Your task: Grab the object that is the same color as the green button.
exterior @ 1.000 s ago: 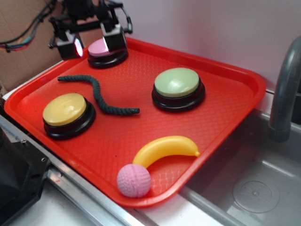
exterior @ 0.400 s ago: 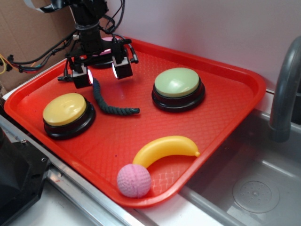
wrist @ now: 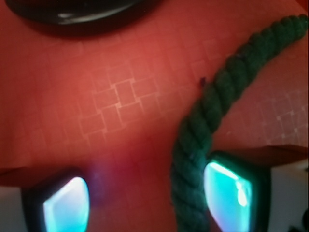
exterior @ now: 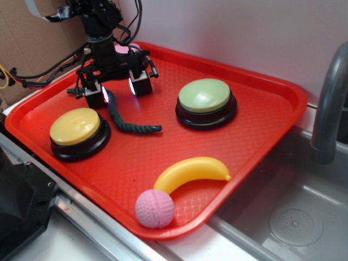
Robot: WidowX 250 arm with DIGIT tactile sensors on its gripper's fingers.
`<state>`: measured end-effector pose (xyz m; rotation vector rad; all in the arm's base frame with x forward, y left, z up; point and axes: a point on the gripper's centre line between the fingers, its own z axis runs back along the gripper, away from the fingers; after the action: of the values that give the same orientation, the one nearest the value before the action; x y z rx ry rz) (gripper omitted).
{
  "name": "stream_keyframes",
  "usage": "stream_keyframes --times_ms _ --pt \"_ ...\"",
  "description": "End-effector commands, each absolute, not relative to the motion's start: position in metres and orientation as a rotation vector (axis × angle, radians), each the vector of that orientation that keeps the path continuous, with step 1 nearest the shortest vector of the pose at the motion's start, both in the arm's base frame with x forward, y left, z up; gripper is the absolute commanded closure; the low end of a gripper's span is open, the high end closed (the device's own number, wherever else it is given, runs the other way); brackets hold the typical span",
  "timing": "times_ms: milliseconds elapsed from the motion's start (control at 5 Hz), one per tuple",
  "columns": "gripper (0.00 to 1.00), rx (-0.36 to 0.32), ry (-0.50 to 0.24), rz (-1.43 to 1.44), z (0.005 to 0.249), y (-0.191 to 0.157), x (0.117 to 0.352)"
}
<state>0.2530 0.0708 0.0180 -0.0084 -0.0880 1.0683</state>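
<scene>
The claw (exterior: 117,91) is wide open and holds nothing; the green rope (wrist: 205,123) lies on the red tray (exterior: 261,130) between its 2 pads, close against 1 of them. Centre the claw over the rope, then close. Part of the rope's middle is hidden behind the claw, and contact with the tray cannot be judged.

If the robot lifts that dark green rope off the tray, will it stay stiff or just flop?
Probably flop: the rope lies in loose curves on the tray, so its ends would likely dangle. It looks thin, so likely light. Its twisted strands look rough, so the open gripper, now straddling one part of it, should hold without much slipping.
</scene>
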Motion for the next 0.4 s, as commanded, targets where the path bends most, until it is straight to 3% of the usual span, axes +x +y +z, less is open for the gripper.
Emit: stream_keyframes --times_ms 0,200 --pt "1.0 -0.036 -0.093 1.093 0.0148 0.0865 0.2441" --pt "1.0 -0.047 -0.09 1.084 0.0186 0.0847 0.2435"
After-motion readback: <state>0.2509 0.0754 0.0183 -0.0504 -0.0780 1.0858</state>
